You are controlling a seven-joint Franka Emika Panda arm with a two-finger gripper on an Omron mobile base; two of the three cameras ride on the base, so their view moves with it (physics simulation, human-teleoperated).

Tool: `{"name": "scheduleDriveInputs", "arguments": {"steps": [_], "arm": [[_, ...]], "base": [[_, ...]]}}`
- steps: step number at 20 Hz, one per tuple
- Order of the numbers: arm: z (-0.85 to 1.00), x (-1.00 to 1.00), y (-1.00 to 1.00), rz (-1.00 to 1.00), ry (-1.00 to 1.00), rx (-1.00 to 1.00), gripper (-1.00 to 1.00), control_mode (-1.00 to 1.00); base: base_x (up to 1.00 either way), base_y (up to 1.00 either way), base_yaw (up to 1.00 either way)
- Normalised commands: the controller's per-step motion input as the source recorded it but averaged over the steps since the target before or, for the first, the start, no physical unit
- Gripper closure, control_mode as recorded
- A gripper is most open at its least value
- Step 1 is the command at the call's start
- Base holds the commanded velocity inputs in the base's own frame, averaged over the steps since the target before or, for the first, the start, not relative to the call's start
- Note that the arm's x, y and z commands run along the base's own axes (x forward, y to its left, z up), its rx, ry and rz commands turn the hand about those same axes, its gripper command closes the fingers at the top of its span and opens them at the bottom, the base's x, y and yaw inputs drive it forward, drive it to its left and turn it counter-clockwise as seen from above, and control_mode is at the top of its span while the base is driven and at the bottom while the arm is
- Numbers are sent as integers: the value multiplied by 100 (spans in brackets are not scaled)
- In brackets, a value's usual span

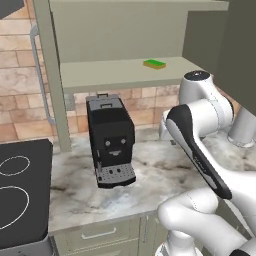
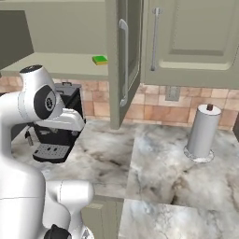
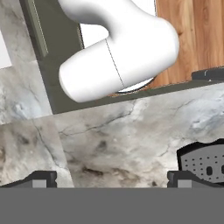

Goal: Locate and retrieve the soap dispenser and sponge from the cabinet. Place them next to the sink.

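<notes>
The green sponge [image 1: 154,63] lies flat on the inner shelf of the open sage-green cabinet [image 1: 125,74], above a black coffee machine [image 1: 110,140] standing on the marble bench [image 1: 165,175]; no soap dispenser can be made out on the visible part of the shelf. Fetching the sponge well probably means lifting the folded white arm clear of the coffee machine, then coming in level over the shelf between the open door [image 2: 122,60] and the cabinet side. The gripper [image 3: 111,178] hangs low over the bench beside the machine's drip tray [image 3: 204,162], jaws spread fully wide, holding and touching nothing.
</notes>
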Motion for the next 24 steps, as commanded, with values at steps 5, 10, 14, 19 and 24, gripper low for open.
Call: {"name": "scheduleDriveInputs", "arguments": {"steps": [5, 10, 14, 19, 24], "arm": [[0, 0, 0, 0, 0, 0, -100, 100], [0, 0, 0, 0, 0, 0, -100, 100], [0, 0, 0, 0, 0, 0, -100, 100], [1, -1, 2, 0, -2, 0, -100, -100], [25, -10, 1, 13, -15, -2, -100, -100]], "base": [[9, 7, -4], [0, 0, 0], [0, 0, 0], [0, 0, 0], [0, 0, 0]]}}
